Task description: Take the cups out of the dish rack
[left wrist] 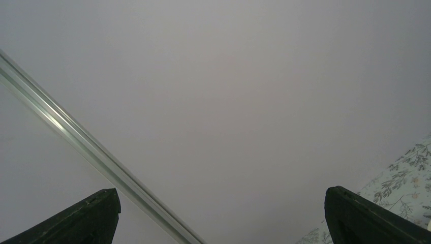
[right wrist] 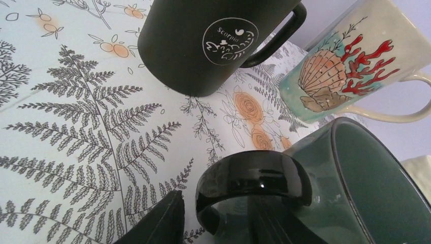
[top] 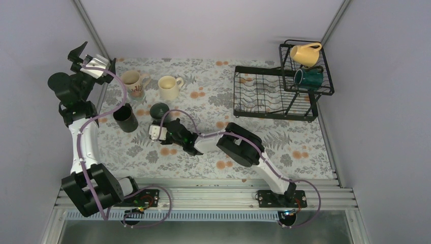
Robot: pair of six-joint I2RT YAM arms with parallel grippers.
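Grey-green mug [right wrist: 366, 193] by right jaws (grip unclear); black mug [right wrist: 188, 56] logo [right wrist: 229, 41] wrist-only; left jaws spread.

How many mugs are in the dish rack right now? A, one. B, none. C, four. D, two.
D: the yellow mug and the teal mug both sit in the raised basket tier of the dish rack, and its flat lower tray holds no mug.
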